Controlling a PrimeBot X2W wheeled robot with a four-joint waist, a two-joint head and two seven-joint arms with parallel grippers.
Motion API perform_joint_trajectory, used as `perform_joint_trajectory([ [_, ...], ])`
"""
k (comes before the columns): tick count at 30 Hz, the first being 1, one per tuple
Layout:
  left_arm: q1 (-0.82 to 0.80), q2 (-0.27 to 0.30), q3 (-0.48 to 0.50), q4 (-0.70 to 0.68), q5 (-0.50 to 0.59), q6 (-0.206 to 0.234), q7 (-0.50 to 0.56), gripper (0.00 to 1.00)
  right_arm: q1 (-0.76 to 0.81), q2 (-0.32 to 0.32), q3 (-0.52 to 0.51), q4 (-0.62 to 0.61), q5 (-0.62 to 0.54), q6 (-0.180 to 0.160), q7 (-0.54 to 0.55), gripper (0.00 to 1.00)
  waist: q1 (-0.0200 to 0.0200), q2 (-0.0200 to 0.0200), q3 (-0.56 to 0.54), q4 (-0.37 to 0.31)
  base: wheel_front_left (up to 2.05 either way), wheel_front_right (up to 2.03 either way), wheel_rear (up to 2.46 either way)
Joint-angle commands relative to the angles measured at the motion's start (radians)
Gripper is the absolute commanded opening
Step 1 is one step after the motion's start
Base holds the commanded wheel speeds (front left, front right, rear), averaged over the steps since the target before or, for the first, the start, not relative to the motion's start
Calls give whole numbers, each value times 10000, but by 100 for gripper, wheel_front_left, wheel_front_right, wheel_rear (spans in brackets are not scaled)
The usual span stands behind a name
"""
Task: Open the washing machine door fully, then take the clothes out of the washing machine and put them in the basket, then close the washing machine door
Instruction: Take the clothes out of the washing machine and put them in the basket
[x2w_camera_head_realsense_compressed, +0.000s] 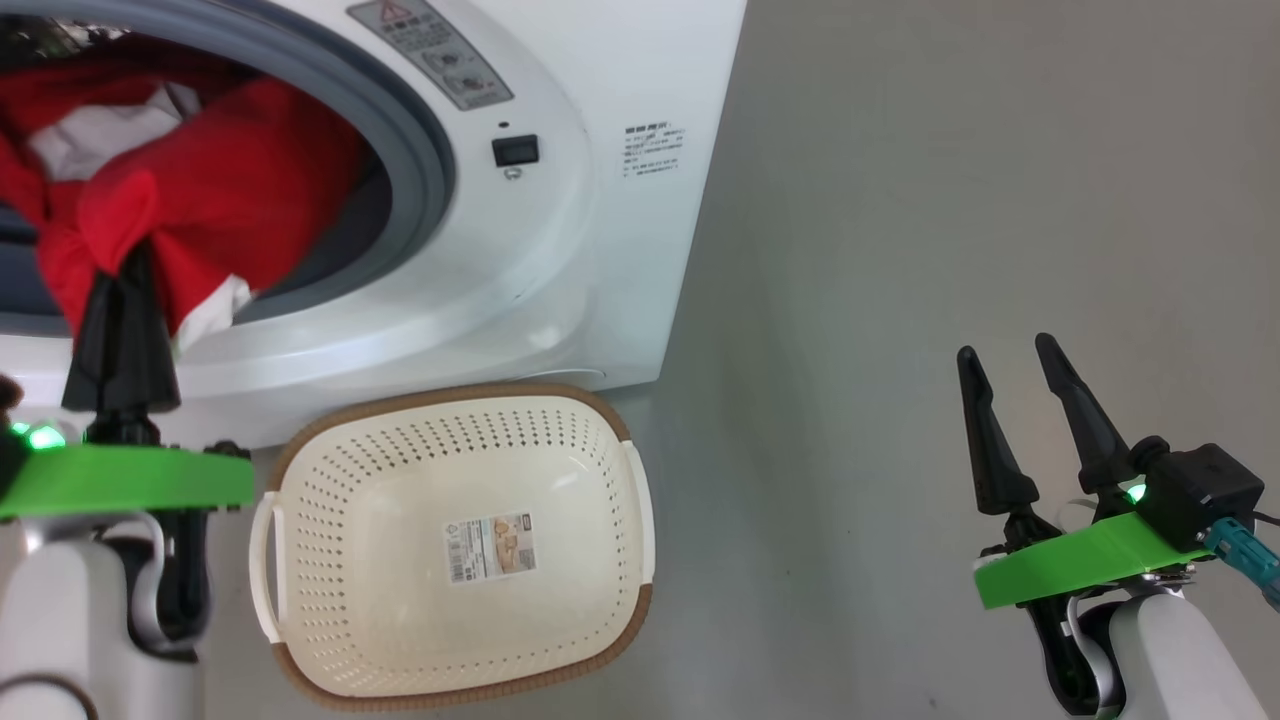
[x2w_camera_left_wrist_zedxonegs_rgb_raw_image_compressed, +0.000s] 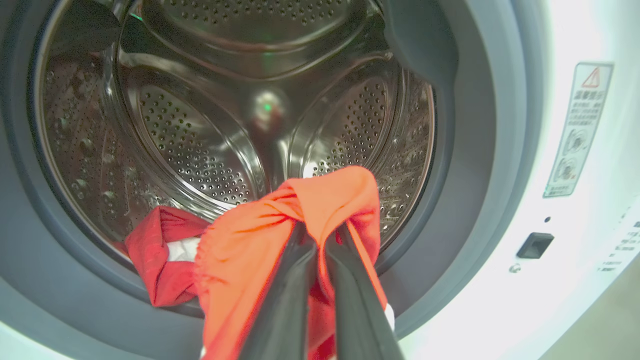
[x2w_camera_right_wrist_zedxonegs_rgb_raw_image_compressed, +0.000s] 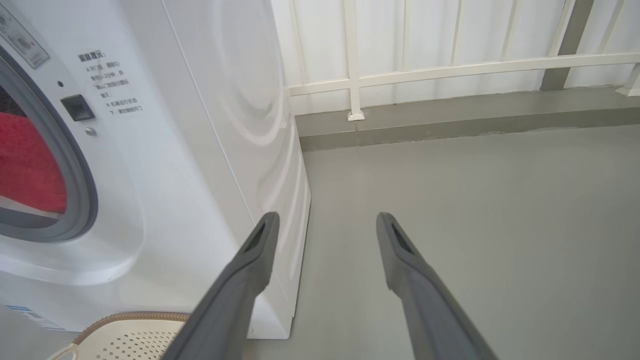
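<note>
Currently, the red clothes (x2w_camera_head_realsense_compressed: 230, 190) are clamped by the left gripper (x2w_camera_head_realsense_compressed: 135, 265) at the mouth of the washing machine (x2w_camera_head_realsense_compressed: 620, 250). Part of the garment is draped over the grey rubber ring (x2w_camera_head_realsense_compressed: 420, 150), and part lies inside the steel drum (x2w_camera_left_wrist_zedxonegs_rgb_raw_image_compressed: 190, 150). The right gripper (x2w_camera_head_realsense_compressed: 1005, 350) is held spread wide above the floor (x2w_camera_head_realsense_compressed: 900, 200), grasping nothing. The basket (x2w_camera_head_realsense_compressed: 440, 395) is set on the floor just before the machine.

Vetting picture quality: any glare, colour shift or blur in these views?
Head view: even light, left gripper and red clothes blurred, basket holes crisp. Left wrist view: clothes wash out to orange near the lens, machine front blown white. Right wrist view: right gripper fingers slightly soft.
</note>
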Motion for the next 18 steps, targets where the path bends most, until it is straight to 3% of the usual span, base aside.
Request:
perform_joint_trajectory([
  [1, 361, 112, 477, -700, 204, 15, -49, 0, 117, -22, 138, -213, 78, 4, -63, 100, 0, 0, -109, 57, 0, 0, 0],
  [11, 1629, -497, 659, -2688, 472, 15, -49, 0, 306, -22, 114, -195, 144, 4, -63, 100, 0, 0, -336, 116, 0, 0, 0],
  [18, 1806, -694, 671, -2968, 439, 15, -49, 0, 329, -22, 125, -181, 138, 4, -63, 100, 0, 0, -354, 171, 0, 0, 0],
])
